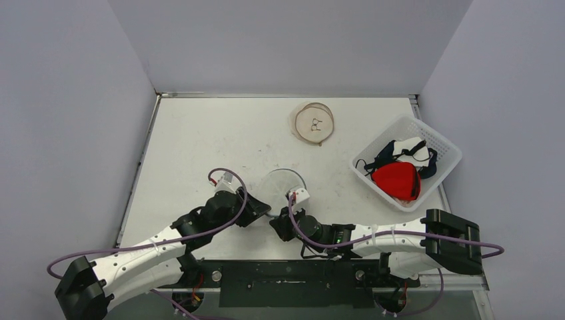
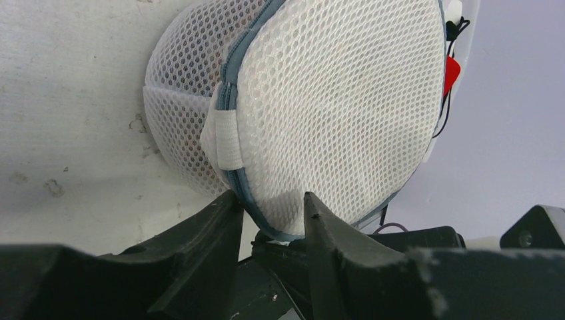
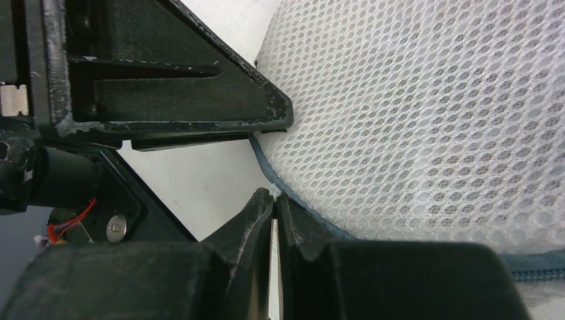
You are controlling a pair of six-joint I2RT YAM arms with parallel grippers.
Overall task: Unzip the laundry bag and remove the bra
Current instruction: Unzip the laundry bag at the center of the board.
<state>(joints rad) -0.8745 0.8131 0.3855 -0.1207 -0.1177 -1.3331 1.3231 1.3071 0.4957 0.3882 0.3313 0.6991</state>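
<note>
From above, the mesh laundry bag point(image 1: 283, 183) sat on the table point(image 1: 200, 147) between the two claws, well apart from the basket point(image 1: 433, 133). Only the left wrist's view showed its white tab point(image 2: 224, 140). There the left claw point(image 2: 269, 196) stood partly apart astride the bag's rim — pinching or not, I couldn't tell. The right claw point(image 3: 274, 197) was closed tight, tips at that rim.

Nothing legible showed in any view: no text, brand, label or number. The one mark was a small dark figure on the round beige disc point(image 1: 314, 123) at the far middle of the table point(image 1: 200, 147), too small to read.
</note>
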